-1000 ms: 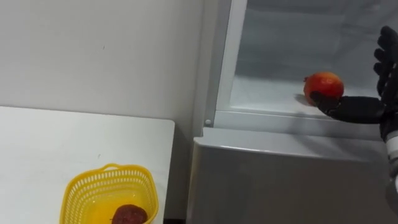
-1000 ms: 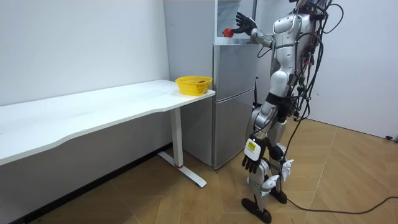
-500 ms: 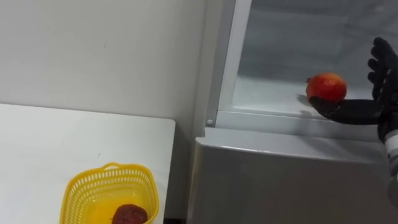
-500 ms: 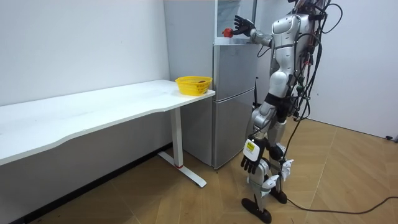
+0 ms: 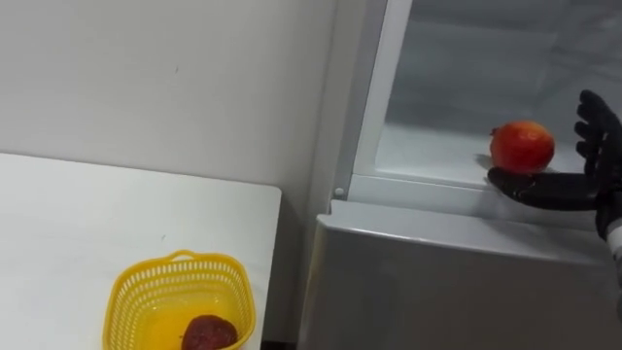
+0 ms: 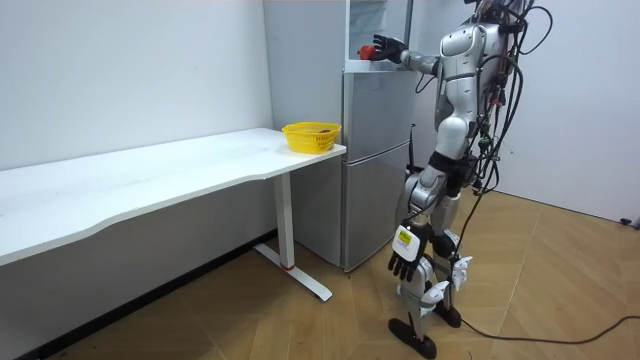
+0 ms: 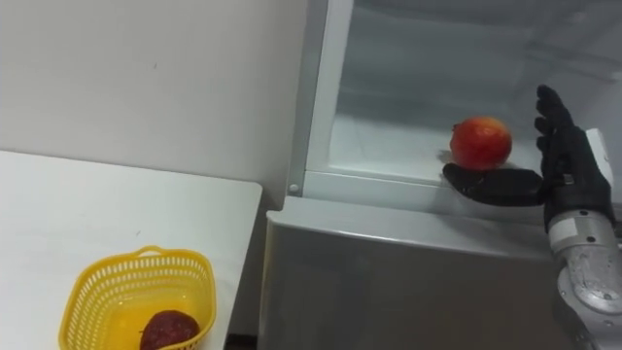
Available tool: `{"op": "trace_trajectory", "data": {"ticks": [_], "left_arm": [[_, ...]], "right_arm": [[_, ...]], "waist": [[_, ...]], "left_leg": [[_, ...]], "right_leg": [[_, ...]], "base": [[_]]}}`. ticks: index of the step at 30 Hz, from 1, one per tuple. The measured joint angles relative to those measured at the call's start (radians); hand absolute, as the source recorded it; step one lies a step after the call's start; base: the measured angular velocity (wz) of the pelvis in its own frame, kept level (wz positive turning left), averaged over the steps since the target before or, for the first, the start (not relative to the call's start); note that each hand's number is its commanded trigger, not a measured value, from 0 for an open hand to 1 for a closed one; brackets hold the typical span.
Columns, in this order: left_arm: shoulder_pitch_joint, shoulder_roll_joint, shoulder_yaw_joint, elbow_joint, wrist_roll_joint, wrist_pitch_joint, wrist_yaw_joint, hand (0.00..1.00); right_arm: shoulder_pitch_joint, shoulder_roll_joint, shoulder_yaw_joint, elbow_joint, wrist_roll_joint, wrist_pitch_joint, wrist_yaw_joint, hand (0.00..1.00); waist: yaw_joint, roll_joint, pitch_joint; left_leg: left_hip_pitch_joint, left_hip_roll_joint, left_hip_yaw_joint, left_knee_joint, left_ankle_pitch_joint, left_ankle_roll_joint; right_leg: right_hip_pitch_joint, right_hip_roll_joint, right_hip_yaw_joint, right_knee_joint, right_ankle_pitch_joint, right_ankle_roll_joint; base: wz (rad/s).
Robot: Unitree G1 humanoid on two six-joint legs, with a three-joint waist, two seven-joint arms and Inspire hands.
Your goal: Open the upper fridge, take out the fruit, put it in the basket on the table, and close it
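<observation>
A red-orange round fruit (image 5: 522,147) rests near the front edge of the open upper fridge compartment (image 5: 428,156). My right hand (image 5: 583,185) reaches in from the right and is open. Its thumb (image 7: 491,185) lies just in front of and below the fruit, and its straight fingers (image 7: 556,131) stand apart to the fruit's right. In the room view I stand upright facing the fridge, right hand (image 6: 388,48) raised at the fruit (image 6: 367,50). My left hand (image 6: 402,262) hangs relaxed by my thigh.
A yellow mesh basket (image 5: 136,297) holding a dark red fruit (image 5: 207,333) sits at the right end of the white table (image 5: 78,224), beside the fridge. The shut lower fridge door (image 5: 437,282) is below the compartment. A white wall stands behind.
My right hand has lowered and moved in closer to the fruit, as the room view shows. The eye view has shifted a little; basket and fruit stay in place.
</observation>
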Motion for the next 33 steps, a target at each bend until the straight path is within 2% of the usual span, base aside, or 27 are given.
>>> {"op": "trace_trajectory", "data": {"ticks": [7, 24, 33], "left_arm": [[0.018, 0.002, 0.001, -0.024, 0.000, 0.006, -0.006, 0.00], [0.030, 0.002, 0.001, -0.024, 0.001, 0.030, -0.006, 0.00], [0.032, 0.002, 0.001, -0.026, 0.002, 0.042, 0.002, 0.00]], "right_arm": [[0.000, 0.000, 0.000, 0.003, 0.001, 0.001, 0.019, 0.00], [-0.003, 0.000, 0.000, 0.044, 0.087, 0.005, 0.020, 0.00], [-0.028, -0.001, 0.000, 0.078, 0.087, 0.006, 0.042, 0.00]], "waist": [[0.000, 0.008, 0.0045], [0.023, -0.002, -0.0010], [0.023, -0.001, 0.0006]], "left_leg": [[-0.003, -0.001, -0.011, 0.000, 0.000, -0.001], [-0.002, -0.002, -0.016, 0.003, 0.000, -0.001], [-0.004, -0.003, -0.016, 0.004, 0.000, -0.001]], "right_leg": [[0.001, 0.001, -0.003, 0.000, 0.000, 0.000], [0.007, 0.001, -0.006, 0.000, 0.000, 0.000], [0.005, 0.001, -0.004, 0.000, 0.000, 0.000]], "base": [[0.02], [0.00], [0.00]]}}
